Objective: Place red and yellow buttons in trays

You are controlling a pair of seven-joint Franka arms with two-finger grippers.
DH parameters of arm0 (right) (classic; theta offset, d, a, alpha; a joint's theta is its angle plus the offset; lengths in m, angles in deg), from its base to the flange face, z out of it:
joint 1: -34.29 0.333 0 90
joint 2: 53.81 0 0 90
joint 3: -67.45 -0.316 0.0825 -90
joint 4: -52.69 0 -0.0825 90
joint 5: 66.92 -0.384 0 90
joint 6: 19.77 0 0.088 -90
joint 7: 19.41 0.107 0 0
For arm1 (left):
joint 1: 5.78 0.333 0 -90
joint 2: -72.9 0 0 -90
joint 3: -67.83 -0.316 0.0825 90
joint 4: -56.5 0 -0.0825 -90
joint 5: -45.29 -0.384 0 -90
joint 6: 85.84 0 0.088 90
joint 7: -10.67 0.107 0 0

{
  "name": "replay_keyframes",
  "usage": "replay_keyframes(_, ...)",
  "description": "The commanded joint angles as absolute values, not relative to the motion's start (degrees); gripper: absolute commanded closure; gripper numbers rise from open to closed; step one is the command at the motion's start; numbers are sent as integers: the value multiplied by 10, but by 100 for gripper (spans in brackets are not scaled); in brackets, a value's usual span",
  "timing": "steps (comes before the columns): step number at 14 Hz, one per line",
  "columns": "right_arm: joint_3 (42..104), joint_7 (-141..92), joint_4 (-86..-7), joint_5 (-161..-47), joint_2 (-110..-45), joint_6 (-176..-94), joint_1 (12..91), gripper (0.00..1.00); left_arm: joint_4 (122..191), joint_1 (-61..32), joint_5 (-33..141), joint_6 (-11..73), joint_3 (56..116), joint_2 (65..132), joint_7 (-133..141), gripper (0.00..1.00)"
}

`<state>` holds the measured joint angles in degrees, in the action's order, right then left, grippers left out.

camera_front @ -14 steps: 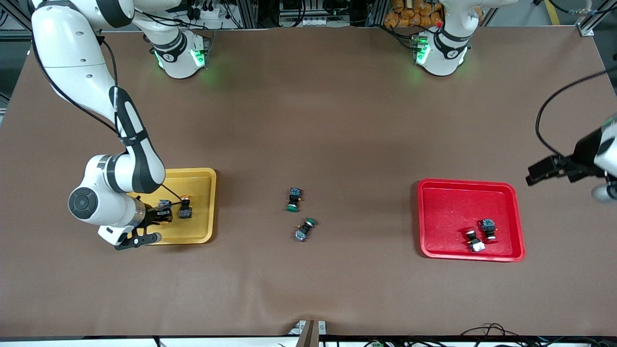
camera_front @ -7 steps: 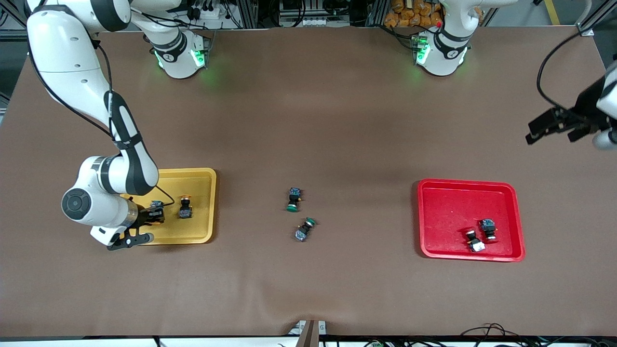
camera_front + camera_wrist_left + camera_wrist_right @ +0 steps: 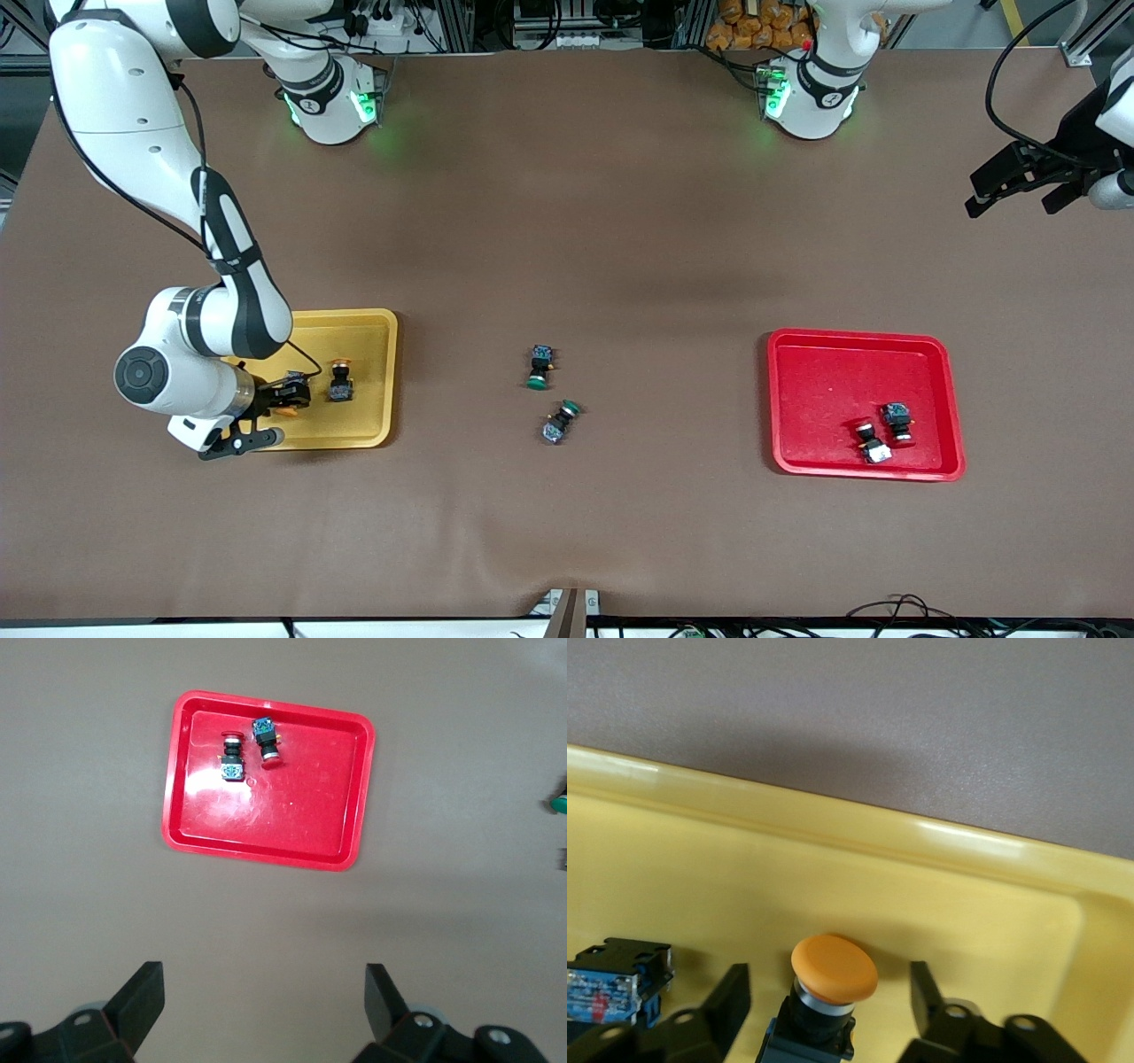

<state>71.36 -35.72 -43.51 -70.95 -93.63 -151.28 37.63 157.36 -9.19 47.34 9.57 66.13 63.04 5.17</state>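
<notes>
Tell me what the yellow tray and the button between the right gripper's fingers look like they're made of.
Yellow tray: probably molded plastic with a glossy finish, since its rounded rim carries bright highlights. Yellow button in that tray, between the open fingers of the right gripper: the orange-yellow cap looks like smooth matte plastic with no glare; the dark body beneath seems hard black plastic, though little of it shows.

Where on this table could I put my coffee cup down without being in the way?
Bare cloth lies between the yellow tray and red tray, except where two green buttons sit mid-table. The strip along the camera's edge is bare too. It is crowded in the yellow tray, where the right gripper stands open around a yellow button. The left gripper waits open.
</notes>
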Motion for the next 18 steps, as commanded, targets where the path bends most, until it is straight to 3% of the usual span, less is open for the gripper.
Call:
replay_keyframes(1,706,-361,-441,-701,-928,-1515,369,0,1588,-87,463,112,664,619,53,0)
replay_keyframes(8,705,-356,-438,-704,-819,-1374,375,0,1589,-86,463,122,664,623,52,0)
replay_keyframes(13,701,-344,-418,-706,-679,-1203,396,0,1588,-85,463,129,663,624,53,0)
replay_keyframes(18,704,-316,-377,-703,-579,-1049,396,0,1572,-86,456,130,663,639,59,0)
